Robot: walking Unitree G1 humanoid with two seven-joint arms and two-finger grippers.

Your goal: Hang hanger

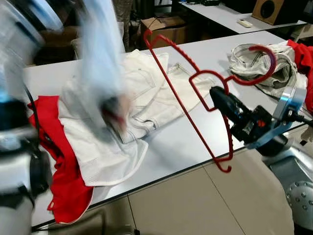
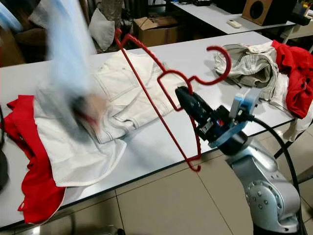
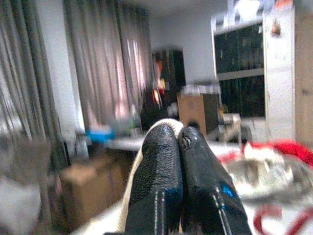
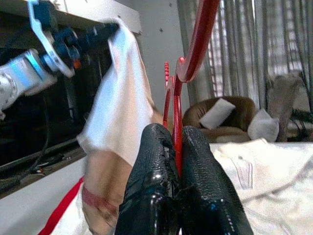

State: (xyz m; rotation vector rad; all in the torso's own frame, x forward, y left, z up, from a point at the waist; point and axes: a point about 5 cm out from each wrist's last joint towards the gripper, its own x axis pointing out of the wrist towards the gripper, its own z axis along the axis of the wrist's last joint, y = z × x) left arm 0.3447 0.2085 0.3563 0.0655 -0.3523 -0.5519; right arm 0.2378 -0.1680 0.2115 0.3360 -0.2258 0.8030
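Note:
My right gripper [image 1: 215, 93] is shut on the neck of a red hanger [image 1: 180, 98] and holds it tilted above the white table [image 1: 195, 142]. The hook points right, and the long bar slopes down past the table's front edge. My left gripper [image 4: 108, 28] is raised high at the left, shut on the top of a white garment [image 1: 100, 58]. That garment hangs blurred down to the table. In the left wrist view the fingers [image 3: 156, 161] are pressed together, with white cloth showing behind them.
More white clothing [image 1: 146, 93] and a red garment [image 1: 68, 186] lie spread on the table's left half. At the right end sits a pile of grey-white [image 1: 254, 63] and red clothes [image 1: 303, 58]. A cardboard box [image 1: 168, 27] and a second table [image 1: 225, 14] stand behind.

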